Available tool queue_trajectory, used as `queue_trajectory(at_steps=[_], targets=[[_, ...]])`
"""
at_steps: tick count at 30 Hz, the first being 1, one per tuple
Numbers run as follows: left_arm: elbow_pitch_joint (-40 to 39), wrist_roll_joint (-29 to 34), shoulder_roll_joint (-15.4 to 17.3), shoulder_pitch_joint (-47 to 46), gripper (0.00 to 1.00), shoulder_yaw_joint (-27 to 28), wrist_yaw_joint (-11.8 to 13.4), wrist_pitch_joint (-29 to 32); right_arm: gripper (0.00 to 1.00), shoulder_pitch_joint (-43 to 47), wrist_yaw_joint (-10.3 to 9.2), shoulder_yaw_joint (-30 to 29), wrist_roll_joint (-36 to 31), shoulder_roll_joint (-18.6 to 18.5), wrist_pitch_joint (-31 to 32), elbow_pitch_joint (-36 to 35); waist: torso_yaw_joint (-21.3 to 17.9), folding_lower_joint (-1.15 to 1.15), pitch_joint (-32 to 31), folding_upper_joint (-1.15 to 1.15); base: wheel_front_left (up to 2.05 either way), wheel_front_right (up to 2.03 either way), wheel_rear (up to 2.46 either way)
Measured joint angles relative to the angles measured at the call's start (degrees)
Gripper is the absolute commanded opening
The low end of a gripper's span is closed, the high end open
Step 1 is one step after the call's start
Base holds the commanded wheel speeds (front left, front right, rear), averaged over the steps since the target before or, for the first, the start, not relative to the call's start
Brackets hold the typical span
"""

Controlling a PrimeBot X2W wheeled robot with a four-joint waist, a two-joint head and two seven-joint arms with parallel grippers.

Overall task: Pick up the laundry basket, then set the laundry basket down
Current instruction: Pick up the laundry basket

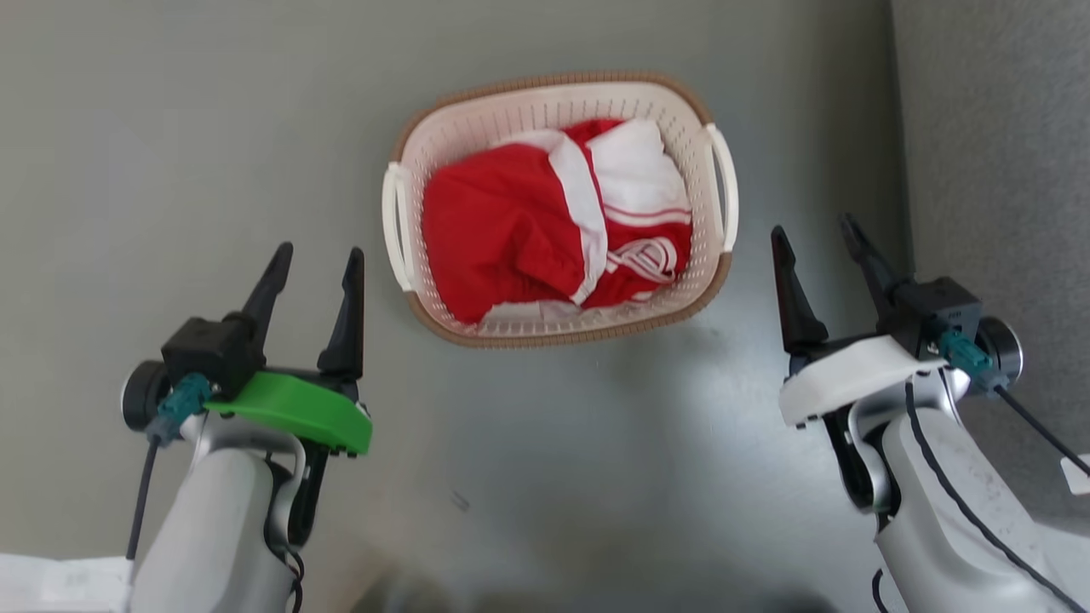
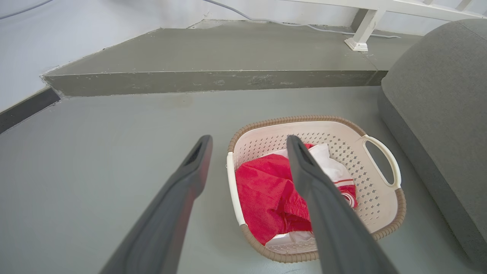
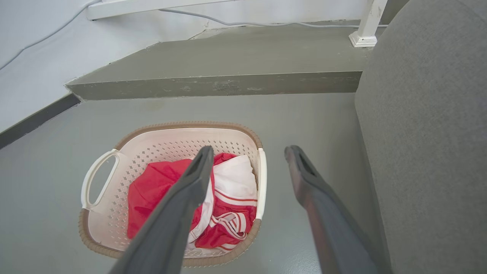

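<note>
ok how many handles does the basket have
2. One white loop handle on the laundry basket's side toward the left gripper, the other handle on the side toward the right gripper. Nothing seems hidden.

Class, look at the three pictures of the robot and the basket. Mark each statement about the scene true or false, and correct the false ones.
1. The laundry basket stands on the grey floor. True.
2. The basket is empty. False: red and white clothes lie in it.
3. The left hand and the right hand are both open. True.
4. The left hand grips a basket handle. False: it is apart from the basket and holds nothing.
5. A grey sofa stands on the robot's right of the basket. True.
</note>
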Motion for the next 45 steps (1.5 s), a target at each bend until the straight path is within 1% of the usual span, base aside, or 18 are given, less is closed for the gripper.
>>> queue_trajectory(at_steps=[13, 15, 21, 28, 34, 41, 45], targets=[[1.0, 0.4, 0.5, -6.2, 1.00, 1.2, -0.7, 0.0, 1.00, -6.8, -0.02, 0.0, -0.4, 0.4, 0.0, 0.1, -1.1, 0.01, 9.7, 0.00, 0.00, 0.00, 0.00], [1.3, 0.5, 0.6, -7.5, 1.00, 1.2, -1.0, 0.0, 1.00, -7.9, -0.45, 0.0, -0.4, 0.5, 0.0, 0.1, -1.3, 0.00, 11.2, 0.00, 0.00, 0.00, 0.00], [4.0, 0.9, 0.7, -11.7, 1.00, 0.7, -1.7, -0.1, 1.00, -11.8, -0.48, -0.1, -0.4, 1.0, -0.1, 2.0, -2.1, 0.01, 16.1, 0.00, 0.00, 0.00, 0.00], [8.1, 1.0, 1.3, -14.5, 1.00, 0.4, -2.3, -0.1, 1.00, -15.6, -0.32, 1.1, 0.0, 1.8, -0.2, 5.7, -3.1, 0.00, 19.5, 0.00, 0.00, 0.00, 0.00], [12.1, 1.2, 2.4, -17.1, 1.00, 0.3, -2.6, -0.1, 1.00, -19.2, 0.67, 2.4, 0.7, 2.3, -0.4, 10.3, -4.4, 0.00, 20.9, 0.00, 0.00, 0.00, 0.00], [16.9, 1.2, 2.2, -21.1, 1.00, -0.8, -3.4, 0.6, 1.00, -24.2, 1.40, 3.6, 1.7, 2.5, -0.4, 16.6, -5.1, 0.00, 21.5, 0.00, 0.00, 0.00, 0.00], [19.8, 1.2, 2.2, -23.5, 1.00, -1.3, -3.5, 1.6, 1.00, -27.7, 2.16, 4.8, 2.7, 2.5, 0.7, 20.0, -5.2, 0.00, 21.7, 0.00, 0.00, 0.00, 0.00]])
